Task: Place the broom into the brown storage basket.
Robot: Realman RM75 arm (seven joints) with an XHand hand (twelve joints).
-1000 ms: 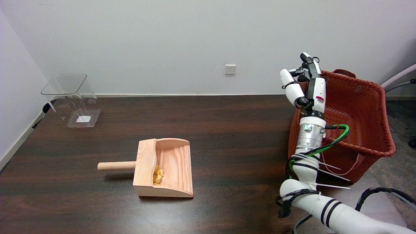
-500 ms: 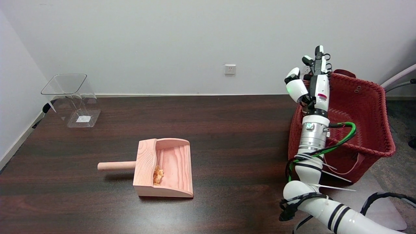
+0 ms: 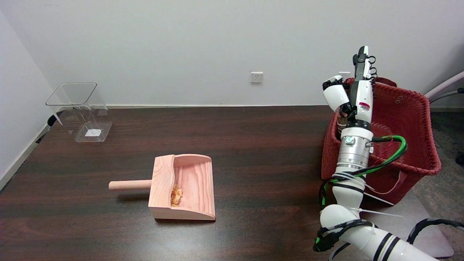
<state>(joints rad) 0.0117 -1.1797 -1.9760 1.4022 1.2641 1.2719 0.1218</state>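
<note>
The brown woven storage basket [image 3: 417, 119] stands at the table's right edge. My right hand [image 3: 357, 90] is raised over its left rim, fingers stretched straight up and thumb apart, with nothing in it. Just below the hand, a short brownish stub [image 3: 341, 122] pokes up inside the basket's left wall. It looks like the broom's handle, and my wrist and the basket wall hide the rest of it.
A wooden dustpan [image 3: 185, 192] holding yellow crumbs lies mid-table, handle pointing left. A clear plastic bin [image 3: 81, 110] stands at the far left corner. The dark table top [image 3: 253, 145] stretches between them. A wall [image 3: 446, 88] shows behind the basket.
My hand has moved right and up over the basket's rim. Its fingers, curled a second ago, have straightened and spread open.
</note>
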